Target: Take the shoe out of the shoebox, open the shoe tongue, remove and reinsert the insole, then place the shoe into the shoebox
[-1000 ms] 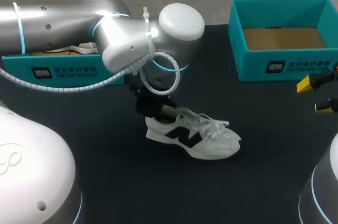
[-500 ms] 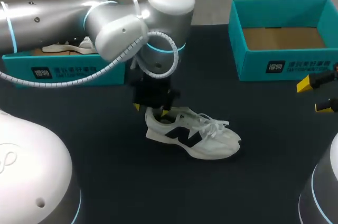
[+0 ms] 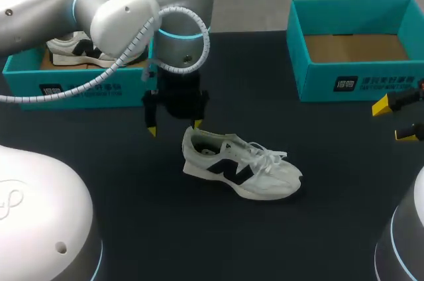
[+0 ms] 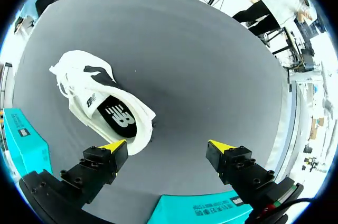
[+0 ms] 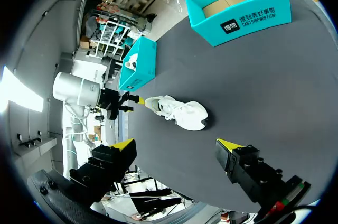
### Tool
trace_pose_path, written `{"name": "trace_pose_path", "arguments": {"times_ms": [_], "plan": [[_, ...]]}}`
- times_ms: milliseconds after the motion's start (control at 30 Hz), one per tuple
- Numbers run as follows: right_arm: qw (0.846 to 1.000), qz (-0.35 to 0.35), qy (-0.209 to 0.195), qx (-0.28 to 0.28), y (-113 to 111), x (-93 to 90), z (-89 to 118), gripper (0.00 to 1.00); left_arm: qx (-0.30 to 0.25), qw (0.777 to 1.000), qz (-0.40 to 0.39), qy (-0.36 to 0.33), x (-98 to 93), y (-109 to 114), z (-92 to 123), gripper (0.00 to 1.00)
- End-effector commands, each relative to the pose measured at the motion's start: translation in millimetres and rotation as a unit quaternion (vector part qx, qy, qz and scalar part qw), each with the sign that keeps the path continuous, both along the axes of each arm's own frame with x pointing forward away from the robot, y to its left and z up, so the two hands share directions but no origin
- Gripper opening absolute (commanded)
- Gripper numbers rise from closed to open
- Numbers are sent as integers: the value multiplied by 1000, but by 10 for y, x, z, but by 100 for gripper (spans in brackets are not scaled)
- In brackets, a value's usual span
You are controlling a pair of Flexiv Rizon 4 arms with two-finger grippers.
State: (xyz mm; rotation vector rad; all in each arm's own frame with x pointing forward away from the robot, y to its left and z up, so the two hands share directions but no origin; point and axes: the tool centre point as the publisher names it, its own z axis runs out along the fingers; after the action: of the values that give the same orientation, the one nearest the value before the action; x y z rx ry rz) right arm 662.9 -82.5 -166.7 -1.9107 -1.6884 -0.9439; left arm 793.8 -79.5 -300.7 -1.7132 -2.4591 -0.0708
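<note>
Dark print on the fronts of the left shoebox [image 3: 79, 81] and right shoebox [image 3: 371, 83], a dark logo on the shoe [image 3: 242, 165]

Right gripper [image 5: 175, 145]: fingers spread wide, nothing between them. White shoe [image 5: 178, 113] mid-frame, lying on the dark table [image 5: 274, 76] ahead of the fingers. Left gripper [image 5: 132, 102] just beside its heel. Beyond: open teal shoebox [image 5: 248, 18]; second shoebox [image 5: 139, 68] behind the left gripper.

Head camera high behind; left wrist close over shoe [image 4: 100, 105], right wrist far off; shoe in all.
</note>
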Motion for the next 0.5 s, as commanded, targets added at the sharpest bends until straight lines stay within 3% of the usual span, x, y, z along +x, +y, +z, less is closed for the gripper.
{"name": "trace_pose_path", "arguments": {"times_ms": [33,167,500], "plan": [[1000,-17,-15,-2,-1,-101,6,100,-27,977,204,51,29,222,-6,100],[1000,-17,-15,-2,-1,-101,6,100,25,985,167,30,-89,277,32,100],[1000,-17,-15,-2,-1,-101,6,100,25,985,167,30,-89,277,32,100]]}}
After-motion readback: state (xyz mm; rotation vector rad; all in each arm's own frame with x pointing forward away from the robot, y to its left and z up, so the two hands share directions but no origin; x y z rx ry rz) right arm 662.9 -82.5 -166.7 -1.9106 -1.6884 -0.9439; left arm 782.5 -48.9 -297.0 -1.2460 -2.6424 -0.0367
